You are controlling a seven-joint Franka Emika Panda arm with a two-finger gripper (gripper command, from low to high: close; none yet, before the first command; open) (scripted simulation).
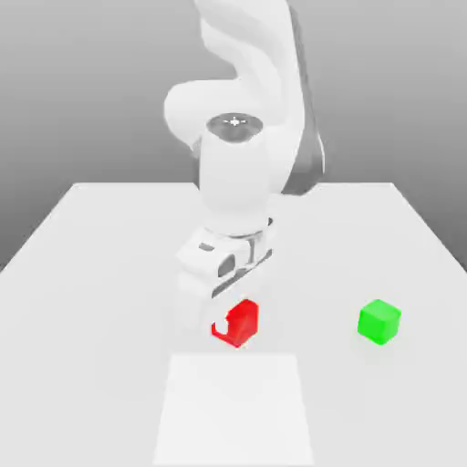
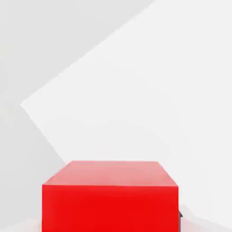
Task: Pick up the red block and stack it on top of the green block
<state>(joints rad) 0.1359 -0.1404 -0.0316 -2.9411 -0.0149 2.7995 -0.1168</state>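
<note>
The red block (image 1: pixel 244 319) sits low over the white table (image 1: pixel 91 274), near the front middle in the exterior view. My gripper (image 1: pixel 230 326) reaches down from above and is shut on it, with a white fingertip (image 1: pixel 219 327) against the block's side facing the exterior view's left. The hand view looks at the red block (image 2: pixel 110 199) from very close. The green block (image 1: pixel 379 321) stands alone on the table, toward the exterior view's right of the red block, about three block widths away and at a similar depth.
A lighter rectangular patch (image 1: pixel 235 406) marks the table just in front of the red block. The arm's white body (image 1: pixel 239 173) rises behind the blocks at the table's middle.
</note>
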